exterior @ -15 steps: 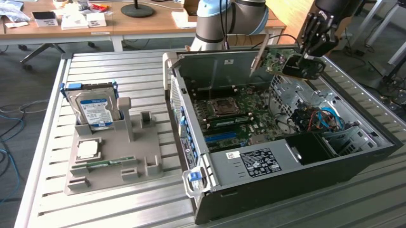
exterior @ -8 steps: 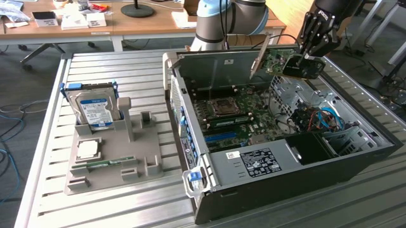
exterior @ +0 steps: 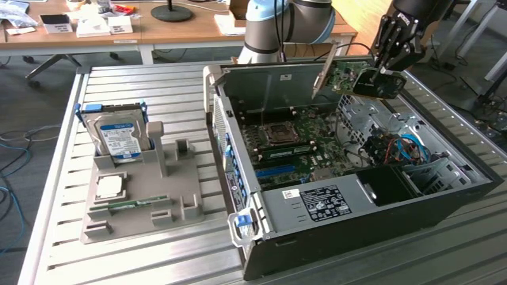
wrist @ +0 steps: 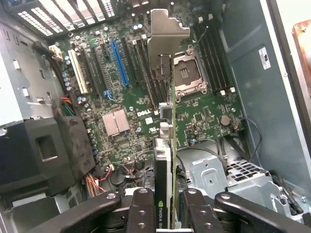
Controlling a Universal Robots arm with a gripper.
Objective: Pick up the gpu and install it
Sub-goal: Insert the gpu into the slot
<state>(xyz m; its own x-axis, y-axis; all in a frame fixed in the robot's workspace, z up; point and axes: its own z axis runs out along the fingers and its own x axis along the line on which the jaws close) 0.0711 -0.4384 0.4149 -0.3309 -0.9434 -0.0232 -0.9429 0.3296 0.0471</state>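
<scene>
One gpu [exterior: 342,72] is pinched at its cooler end by the gripper [exterior: 390,66] | it is held aloft over the open case [exterior: 443,202], apart from the motherboard [exterior: 297,139] | long axis is laid outward from the fingers [wrist: 143,213], bracket [wrist: 167,29] farthest, slots [wrist: 119,63] judged below.

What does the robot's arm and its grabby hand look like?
The arm is built from fat, round silver-grey tubes with a light blue cap on the side. Its gripper is black, with chunky jointed black fingers dotted with round bolts.
</scene>
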